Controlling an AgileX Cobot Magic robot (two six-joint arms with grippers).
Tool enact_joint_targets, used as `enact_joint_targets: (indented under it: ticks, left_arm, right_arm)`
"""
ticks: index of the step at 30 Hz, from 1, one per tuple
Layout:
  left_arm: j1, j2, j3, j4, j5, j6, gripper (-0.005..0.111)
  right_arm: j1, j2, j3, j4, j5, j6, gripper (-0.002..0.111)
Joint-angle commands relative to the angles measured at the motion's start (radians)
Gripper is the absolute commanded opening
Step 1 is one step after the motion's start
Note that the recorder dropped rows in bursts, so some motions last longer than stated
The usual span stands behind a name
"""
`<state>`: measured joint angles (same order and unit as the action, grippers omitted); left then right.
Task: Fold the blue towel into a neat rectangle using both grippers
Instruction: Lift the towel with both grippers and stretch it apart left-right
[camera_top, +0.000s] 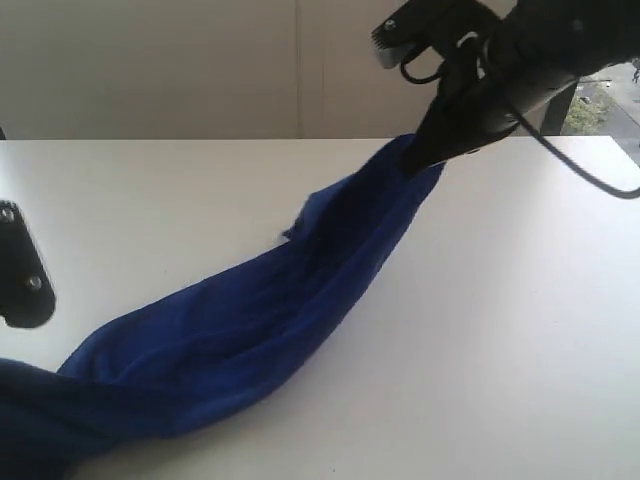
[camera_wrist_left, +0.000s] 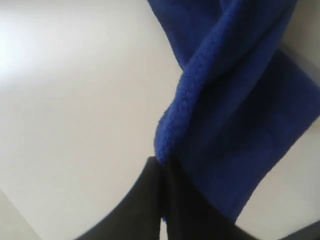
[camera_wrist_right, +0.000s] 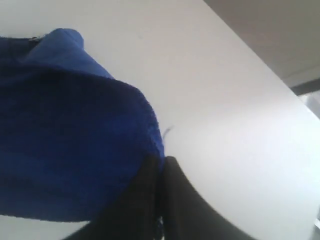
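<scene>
blue towel (camera_top: 270, 300) sags over table (camera_top: 500, 350) | long axis diagonal, near-left to far-right | left end effector (camera_wrist_left: 161, 165) pinches near end, right end effector (camera_top: 425, 155) pinches raised far end | next, I reckon: pull ends apart

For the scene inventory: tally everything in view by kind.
Blue towel: 1
Robot hands: 2, left hand and right hand
Table: 1
Total: 4
</scene>
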<state>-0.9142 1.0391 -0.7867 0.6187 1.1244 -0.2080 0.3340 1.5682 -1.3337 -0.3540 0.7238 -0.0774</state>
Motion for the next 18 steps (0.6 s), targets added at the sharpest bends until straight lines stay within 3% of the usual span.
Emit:
enact_joint_targets:
  ticks: [1, 7, 13, 18]
  left_arm:
    - [-0.006, -0.085, -0.055, 0.059, 0.097, 0.014, 0.0]
    - [-0.006, -0.171, -0.065, 0.126, 0.097, 0.069, 0.0]
    - [-0.006, -0.221, -0.067, 0.128, 0.097, 0.077, 0.0]
    - [-0.006, -0.252, -0.14, 0.075, 0.097, 0.077, 0.0]
  right_arm:
    - [-0.008, -0.087, -0.002, -0.169, 0.108, 0.084, 0.0]
    - [-0.008, -0.237, -0.002, -0.259, 0.222, 0.146, 0.0]
    - [-0.008, -0.429, -0.002, -0.298, 0.298, 0.172, 0.0]
    - [-0.008, -0.547, -0.002, -0.287, 0.369, 0.172, 0.0]
